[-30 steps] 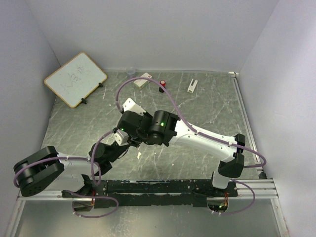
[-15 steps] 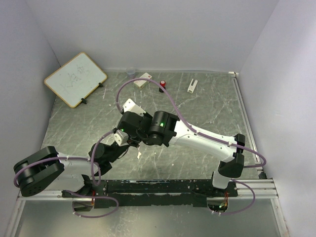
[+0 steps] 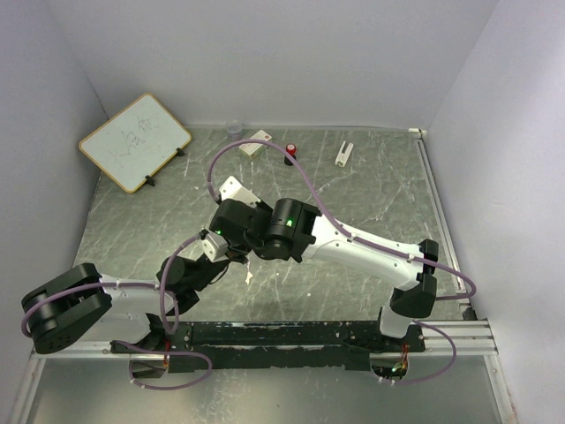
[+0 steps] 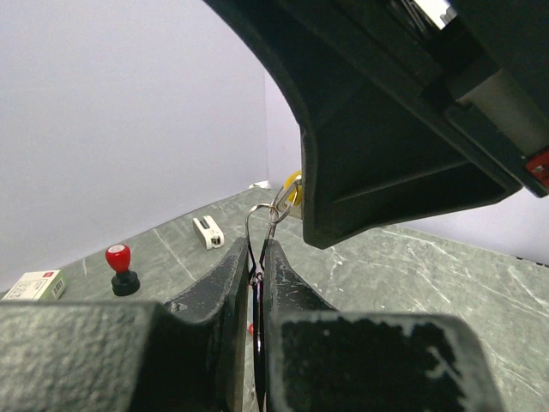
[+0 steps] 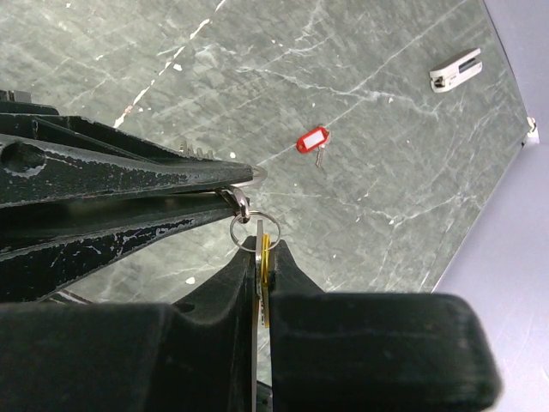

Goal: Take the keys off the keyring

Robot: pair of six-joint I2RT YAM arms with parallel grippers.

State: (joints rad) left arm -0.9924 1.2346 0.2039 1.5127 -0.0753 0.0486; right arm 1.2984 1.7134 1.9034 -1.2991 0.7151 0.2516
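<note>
In the top view my left gripper (image 3: 232, 256) and right gripper (image 3: 246, 250) meet above the middle of the table. In the right wrist view my right gripper (image 5: 262, 251) is shut on the yellow-headed key (image 5: 266, 257) and a flat silver key beside it. Both hang from a small silver keyring (image 5: 255, 230). The ring hooks onto a clasp pinched by the left fingers (image 5: 129, 184). In the left wrist view my left gripper (image 4: 256, 257) is shut on the thin wire of the keyring (image 4: 257, 215), with the yellow key head (image 4: 293, 187) just beyond. A red-headed key (image 5: 312, 142) lies loose on the table.
A whiteboard (image 3: 134, 141) leans at the back left. Along the back edge stand a clear cup (image 3: 234, 128), a white box (image 3: 256, 146), a red-topped black knob (image 3: 290, 153) and a white clip (image 3: 343, 154). Walls enclose the table on three sides.
The left arm's elbow has sunk slightly. Both grippers stay joined at the keyring in the same spot.
</note>
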